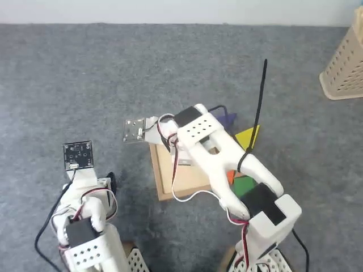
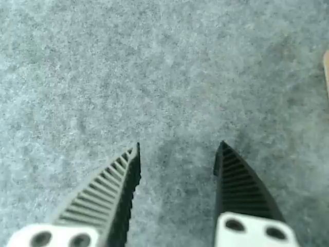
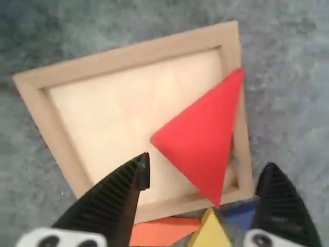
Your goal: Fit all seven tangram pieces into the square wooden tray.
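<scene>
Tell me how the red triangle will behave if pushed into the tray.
Likely rigid: the red triangle keeps crisp straight edges, so it should slide as one block. It overlaps the tray at its rim, so a push may make it rock or drop in. Its smooth faces look somewhat slippery.

Left tool [image 2: 180, 145] and right tool [image 3: 207, 162] both spread apart, pointing downward.

Grey carpeted tabletop [image 1: 85, 73], white wall [image 1: 170, 10], beige perforated basket [image 1: 347, 59]
</scene>
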You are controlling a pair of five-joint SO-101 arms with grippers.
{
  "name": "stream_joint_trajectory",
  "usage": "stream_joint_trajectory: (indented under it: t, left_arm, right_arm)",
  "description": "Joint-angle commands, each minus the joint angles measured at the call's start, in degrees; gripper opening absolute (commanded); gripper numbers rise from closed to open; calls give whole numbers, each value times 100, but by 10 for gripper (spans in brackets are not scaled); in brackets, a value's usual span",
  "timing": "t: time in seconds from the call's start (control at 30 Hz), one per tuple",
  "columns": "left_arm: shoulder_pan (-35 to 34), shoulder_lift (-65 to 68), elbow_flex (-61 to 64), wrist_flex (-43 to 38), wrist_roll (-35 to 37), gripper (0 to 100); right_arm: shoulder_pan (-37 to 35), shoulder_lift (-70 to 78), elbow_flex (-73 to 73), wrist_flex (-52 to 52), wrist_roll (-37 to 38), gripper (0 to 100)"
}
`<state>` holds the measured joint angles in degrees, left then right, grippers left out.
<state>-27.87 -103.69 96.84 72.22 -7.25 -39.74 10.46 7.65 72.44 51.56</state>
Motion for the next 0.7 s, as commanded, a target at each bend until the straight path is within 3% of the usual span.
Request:
stream_joint_trajectory:
  t: [0.0,0.2,0.33,0.47,0.67]
  left_arm:
    - [26,-70,-31,18,53,225]
    - [26,-70,-31,18,53,225]
    - [26,-70,-31,18,53,225]
    - [26,-70,-31,18,53,225]
    - [26,-70,-31,18,53,225]
  right_arm:
    - [110,-171,-633,382,-835,186]
    - [514,-207,-791,505,-1723,16]
    - [963,-611,-545,163,-2418,6]
    - [1077,-1499,695,-1024,-2840,6]
    - [1059,-2448,3147,-3705,-3833,6]
